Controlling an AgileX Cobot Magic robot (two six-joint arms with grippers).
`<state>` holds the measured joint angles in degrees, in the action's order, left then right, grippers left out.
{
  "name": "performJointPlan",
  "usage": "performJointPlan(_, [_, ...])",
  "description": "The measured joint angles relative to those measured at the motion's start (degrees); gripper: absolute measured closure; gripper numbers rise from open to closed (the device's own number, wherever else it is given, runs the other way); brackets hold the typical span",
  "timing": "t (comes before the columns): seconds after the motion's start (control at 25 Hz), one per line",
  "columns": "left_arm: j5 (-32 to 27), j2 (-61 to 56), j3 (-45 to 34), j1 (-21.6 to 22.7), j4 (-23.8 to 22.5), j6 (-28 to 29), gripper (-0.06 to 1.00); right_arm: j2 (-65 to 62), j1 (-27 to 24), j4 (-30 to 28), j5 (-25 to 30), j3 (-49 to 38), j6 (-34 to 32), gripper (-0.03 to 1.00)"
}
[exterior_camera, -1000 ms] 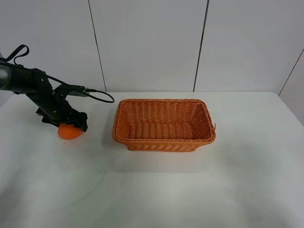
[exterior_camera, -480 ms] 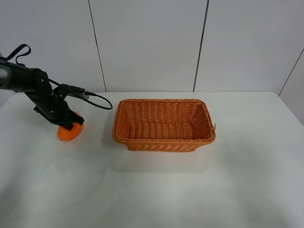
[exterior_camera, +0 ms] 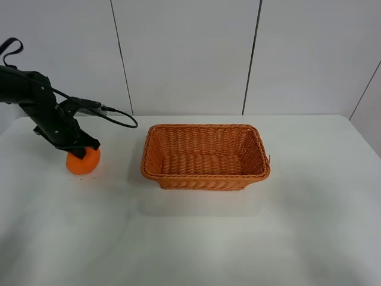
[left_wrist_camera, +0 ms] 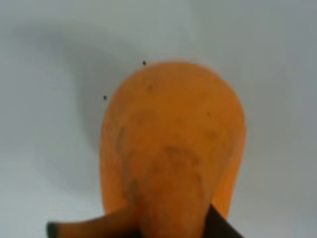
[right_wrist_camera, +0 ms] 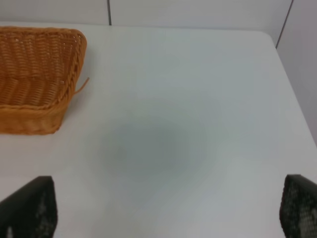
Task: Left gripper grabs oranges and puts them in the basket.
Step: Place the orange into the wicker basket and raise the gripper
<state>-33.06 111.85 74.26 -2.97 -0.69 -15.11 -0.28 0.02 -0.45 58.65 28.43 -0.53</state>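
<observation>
Between the orange (exterior_camera: 83,161) and the basket (exterior_camera: 205,180) you have bare table (exterior_camera: 122,182); the basket's facing wall is your only obstruction. Its top stands open.

A white table (exterior_camera: 196,244) is seen filling the lower half of the high view, bounded at the back by a pale panelled wall (exterior_camera: 184,53). A woven basket (exterior_camera: 205,156) is set directly on it just below the centre of the frame, its long side turned to the front and a soft shadow cast below it. At the left edge an orange (exterior_camera: 83,161) is found, well apart from the basket – whether it touches the surface cannot be told. Two small dark specks (left_wrist_camera: 105,97) are seen on the table beside the fruit.
</observation>
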Motion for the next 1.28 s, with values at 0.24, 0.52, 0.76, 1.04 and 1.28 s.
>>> performJointPlan(0.24, [-1.9,-8.4,-0.1,-0.1,7.0,0.0,0.82,0.0,0.0,0.0,0.0,0.0,0.0,0.27])
performJointPlan(0.52, [-6.5,-15.1,0.1,-9.5,9.8,-3.0,0.82,0.0,0.0,0.0,0.0,0.0,0.0,0.27])
performJointPlan(0.76, [-5.1,-12.9,4.7,-20.9,10.1,-2.8,0.82,0.0,0.0,0.0,0.0,0.0,0.0,0.27])
performJointPlan(1.04, [-5.1,-2.5,18.0,-27.9,10.1,-0.9,0.82,0.0,0.0,0.0,0.0,0.0,0.0,0.27])
performJointPlan(1.28, [-6.9,8.7,30.2,-31.6,10.1,-0.6,0.82,0.0,0.0,0.0,0.0,0.0,0.0,0.27])
